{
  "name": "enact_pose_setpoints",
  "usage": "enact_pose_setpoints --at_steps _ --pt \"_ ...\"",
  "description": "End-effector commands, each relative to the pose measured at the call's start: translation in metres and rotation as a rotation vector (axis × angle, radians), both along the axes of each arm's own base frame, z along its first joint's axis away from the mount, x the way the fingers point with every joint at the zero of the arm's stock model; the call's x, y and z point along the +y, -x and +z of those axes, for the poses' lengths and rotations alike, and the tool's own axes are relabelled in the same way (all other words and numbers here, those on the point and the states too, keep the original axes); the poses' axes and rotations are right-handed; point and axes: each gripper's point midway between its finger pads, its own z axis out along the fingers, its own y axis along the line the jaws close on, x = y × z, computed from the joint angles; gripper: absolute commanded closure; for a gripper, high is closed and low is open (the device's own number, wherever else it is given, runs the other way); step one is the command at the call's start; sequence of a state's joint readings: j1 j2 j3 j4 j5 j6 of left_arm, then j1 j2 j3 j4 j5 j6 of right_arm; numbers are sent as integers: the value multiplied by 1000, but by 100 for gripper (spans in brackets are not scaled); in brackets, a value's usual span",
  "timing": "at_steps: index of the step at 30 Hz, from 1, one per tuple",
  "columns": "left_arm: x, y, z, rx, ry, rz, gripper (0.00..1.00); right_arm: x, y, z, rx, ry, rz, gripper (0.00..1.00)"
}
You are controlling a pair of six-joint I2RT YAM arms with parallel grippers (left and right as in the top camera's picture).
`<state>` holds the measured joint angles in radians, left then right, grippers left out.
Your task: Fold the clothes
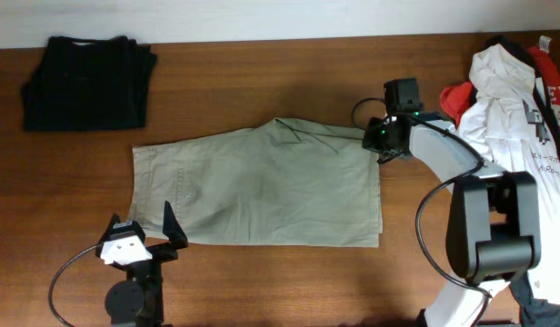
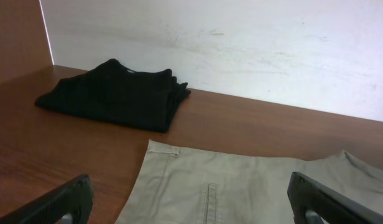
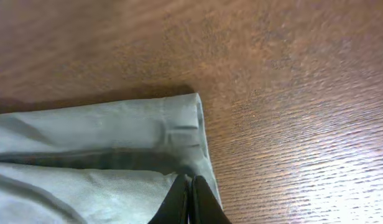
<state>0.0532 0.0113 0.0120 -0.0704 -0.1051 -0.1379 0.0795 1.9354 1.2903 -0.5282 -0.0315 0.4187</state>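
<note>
Khaki-green shorts (image 1: 262, 186) lie flat at the middle of the table (image 1: 262, 86), their far-right corner pinched by the right gripper (image 3: 190, 199). The left gripper (image 1: 142, 218) hovers spread at the near-left edge, with the black folded garment (image 1: 87, 82) well apart.

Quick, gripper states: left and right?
Left gripper: open, holding nothing.
Right gripper: closed, pinching a hem corner of the khaki shorts.

Black left arm (image 1: 133, 292) raised at the near edge; left hand (image 1: 142, 221) level, its fingers (image 2: 61, 202) spread wide. Grey-white right arm (image 1: 444, 150) reaching in from the right; right hand (image 1: 378, 138) fingers (image 3: 179, 202) pinched together on the hem of the pale khaki-green cotton shorts (image 3: 86, 137).
</note>
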Motion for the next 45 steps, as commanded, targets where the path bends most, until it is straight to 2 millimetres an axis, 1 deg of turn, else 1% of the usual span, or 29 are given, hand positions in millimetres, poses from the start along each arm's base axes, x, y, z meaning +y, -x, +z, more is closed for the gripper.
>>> enact_pose_setpoints --at_steps 1,3,4,9,10,11,12,13,14,16,19,20,22,24,25,26,28,31,32,33,34,35,37,38,39,42,43,44,45 --pt "-1 0 -1 2 -8 -7 0 1 -11 37 -86 3 -2 96" --pt "-1 0 -1 2 -8 -7 0 1 -14 54 -126 0 -3 96" --pt "-1 0 -1 2 -8 -7 0 1 -16 57 -142 0 -3 96" --pt "-1 0 -1 2 -8 -7 1 2 -30 43 -161 1 -4 96" --pt "-1 0 -1 2 -8 -7 0 3 -40 38 -187 -1 -3 96" --pt "-1 0 -1 2 -8 -7 0 3 -44 36 -201 -1 -4 93" --pt "-1 0 -1 2 -8 -7 0 -1 -48 35 -211 20 -17 81" --pt "-1 0 -1 2 -8 -7 0 -10 -49 36 -218 62 -41 22" --pt "-1 0 -1 2 -8 -7 0 -14 -47 36 -212 82 -30 1" --pt "-1 0 -1 2 -8 -7 0 -22 -38 40 -169 83 -43 1" --pt "-1 0 -1 2 -8 -7 0 -50 -30 69 -110 91 -99 1" --pt "-1 0 -1 2 -8 -7 0 -73 -28 85 -96 94 -147 1" --pt "-1 0 -1 2 -8 -6 0 -107 -26 99 -96 98 -220 1" --pt "-1 0 -1 2 -8 -8 0 -142 -21 100 -95 101 -296 1" --pt "-3 0 -1 2 -7 -16 0 -150 -19 100 -94 102 -314 1" --pt "-13 -1 -1 2 -3 -77 1 -159 -16 100 -92 103 -332 1" --pt "-19 -2 19 -82 -9 -109 0 -162 -16 100 -93 103 -338 1" --pt "-33 2 61 -249 -32 -190 0 -161 -16 100 -93 103 -338 1" --pt "-31 4 72 -286 -37 -180 0 -161 -16 100 -93 103 -338 2" --pt "-22 5 81 -283 -33 -126 0 -161 -16 100 -93 103 -338 1" --pt "-17 3 84 -257 -28 -98 0 -161 -16 100 -93 103 -338 1" --pt "-10 -2 84 -184 -20 -60 0 -161 -16 100 -93 103 -338 1" --pt "-2 -21 85 20 -27 -37 0 -161 -16 100 -93 103 -338 1" --pt "-1 -41 88 165 -73 -69 0 -161 -16 100 -93 103 -338 1" --pt "0 -67 85 340 -81 -126 0 -161 -16 100 -93 103 -338 1" --pt "5 -127 79 659 19 -192 0 -161 -16 100 -93 103 -338 1" --pt "9 -137 69 721 29 -183 0 -161 -16 100 -93 103 -338 1" --pt "11 -148 48 786 43 -183 0 -161 -16 100 -93 103 -338 1" --pt "22 -150 18 877 38 -134 1 -161 -16 100 -93 103 -338 1"
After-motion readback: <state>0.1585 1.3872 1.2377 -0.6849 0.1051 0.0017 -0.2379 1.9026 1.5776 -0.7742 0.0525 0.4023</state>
